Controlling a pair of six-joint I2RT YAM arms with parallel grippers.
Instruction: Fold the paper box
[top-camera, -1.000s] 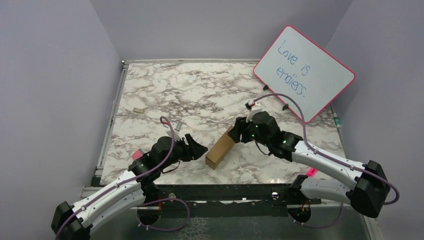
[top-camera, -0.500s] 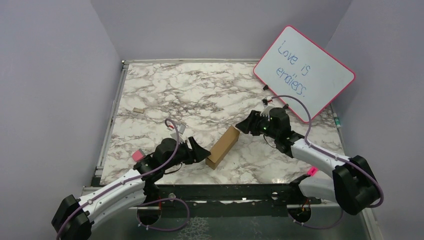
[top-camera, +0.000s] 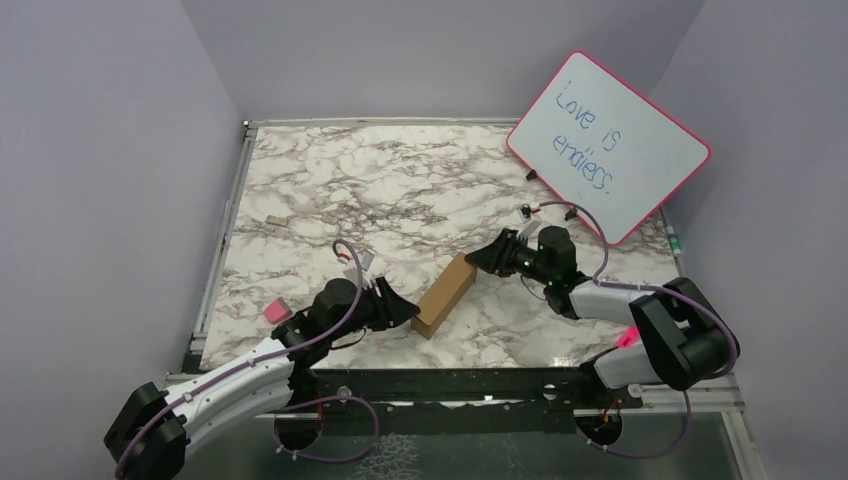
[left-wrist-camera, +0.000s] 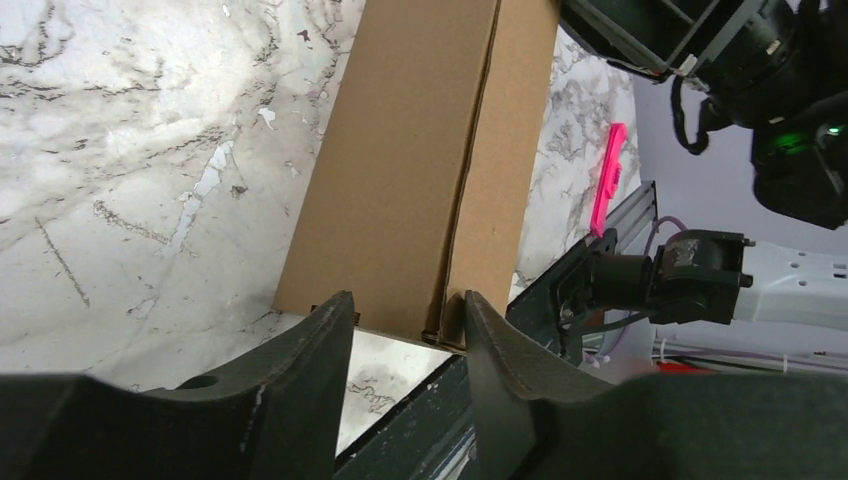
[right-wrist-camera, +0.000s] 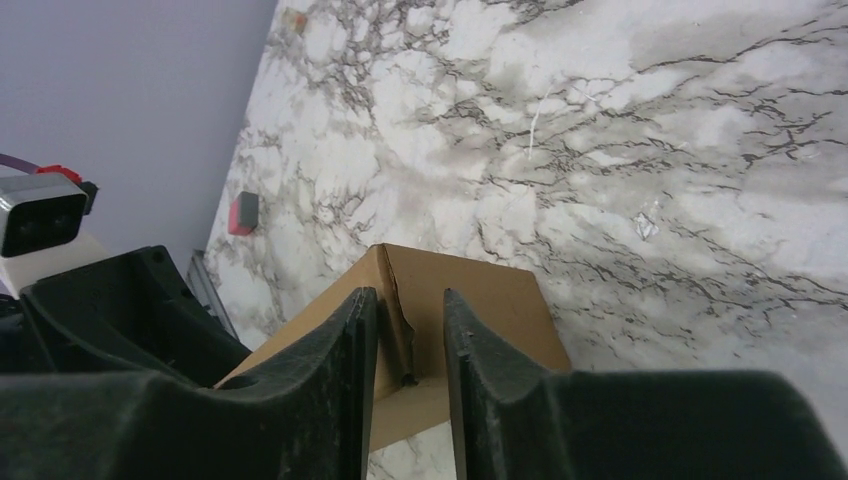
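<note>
The paper box (top-camera: 445, 294) is a small oblong brown cardboard box lying diagonally on the marble table, near the front middle. My left gripper (top-camera: 408, 310) is at its near end. In the left wrist view the box (left-wrist-camera: 420, 160) runs away from the open left gripper (left-wrist-camera: 407, 300), whose fingertips sit right at the box's near end. My right gripper (top-camera: 478, 258) is at the far end. In the right wrist view the box's end (right-wrist-camera: 470, 300) lies just beyond my right gripper (right-wrist-camera: 408, 300), whose fingers are narrowly apart with a raised flap edge in the gap.
A whiteboard (top-camera: 608, 145) with a pink rim leans at the back right. A small pink block (top-camera: 277, 311) lies by the left arm. A tiny tan scrap (top-camera: 277, 220) lies at the left. The table's front rail (top-camera: 450, 380) is close in front of the box.
The right arm has folded back and lowered, its gripper staying at the box's far end. The left gripper has dropped a little and come in against the near end. The box has not moved.
</note>
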